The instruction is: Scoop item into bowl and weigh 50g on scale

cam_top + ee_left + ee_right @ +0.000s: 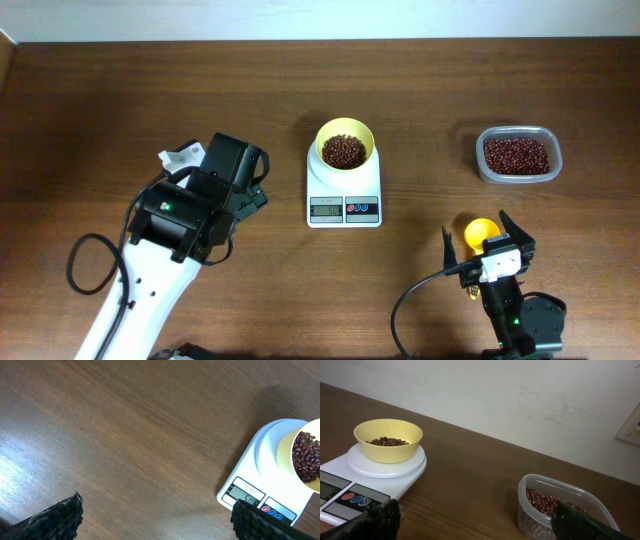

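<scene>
I have the bowl (387,451) sitting upright in the middle of the round platform of the scale (345,190). The scale is in the middle of the counter (150,90), with its display and buttons on the near edge. The beans (345,151) lie in a loose heap at the bottom of the bowl, well below its rim. The display is lit, but I can't read the number from any view.

My left claw (157,507) is to the left of the scale and apart from it. Its fingers are spread wide with only bare wood between them. From its wrist camera I see the scale's front corner and part of the bowl off to the right.

My right claw (476,510) is raised well above the near right of the counter, and its fingers are also spread wide. From overhead, the scoop (480,232) shows between those fingers. I can't tell whether either finger touches it, and the wrist camera doesn't show it at all.

The tub (519,129) stands at the far right, well apart from the scale, and holds a layer of the same beans.
</scene>
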`<act>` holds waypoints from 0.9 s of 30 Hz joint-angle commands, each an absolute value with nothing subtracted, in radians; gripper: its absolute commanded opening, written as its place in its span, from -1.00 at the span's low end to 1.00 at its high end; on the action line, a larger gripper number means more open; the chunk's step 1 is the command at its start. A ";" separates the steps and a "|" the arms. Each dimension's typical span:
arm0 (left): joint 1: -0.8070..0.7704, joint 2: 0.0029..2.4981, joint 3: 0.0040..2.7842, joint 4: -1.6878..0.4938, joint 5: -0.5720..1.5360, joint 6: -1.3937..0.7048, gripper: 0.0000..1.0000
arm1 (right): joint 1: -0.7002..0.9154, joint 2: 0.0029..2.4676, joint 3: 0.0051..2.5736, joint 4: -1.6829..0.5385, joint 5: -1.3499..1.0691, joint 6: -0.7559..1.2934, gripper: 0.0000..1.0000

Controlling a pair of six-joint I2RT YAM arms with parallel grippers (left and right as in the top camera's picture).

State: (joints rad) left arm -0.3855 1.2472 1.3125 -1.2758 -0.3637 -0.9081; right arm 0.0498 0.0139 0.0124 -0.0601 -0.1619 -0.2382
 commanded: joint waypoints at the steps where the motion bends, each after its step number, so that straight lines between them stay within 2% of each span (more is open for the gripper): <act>1: -0.381 1.235 1.314 -1.277 -0.373 -0.907 0.98 | 0.059 0.003 0.006 -0.064 -0.168 -0.228 0.98; 17: -0.383 1.199 1.313 -1.278 -0.370 -0.907 0.98 | 0.059 0.003 0.006 -0.064 -0.168 -0.228 0.98; 23: -0.366 0.986 1.291 -1.286 -0.385 -0.907 0.98 | 0.059 0.003 0.006 -0.064 -0.168 -0.228 0.98; 27: -0.292 0.806 1.156 -1.217 -0.388 -0.907 0.98 | 0.059 0.003 0.006 -0.064 -0.169 -0.228 0.98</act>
State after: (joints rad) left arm -0.3389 0.8970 1.2572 -1.2648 -0.3744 -0.9085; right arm 0.0494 0.0135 0.0124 -0.0601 -0.1619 -0.2379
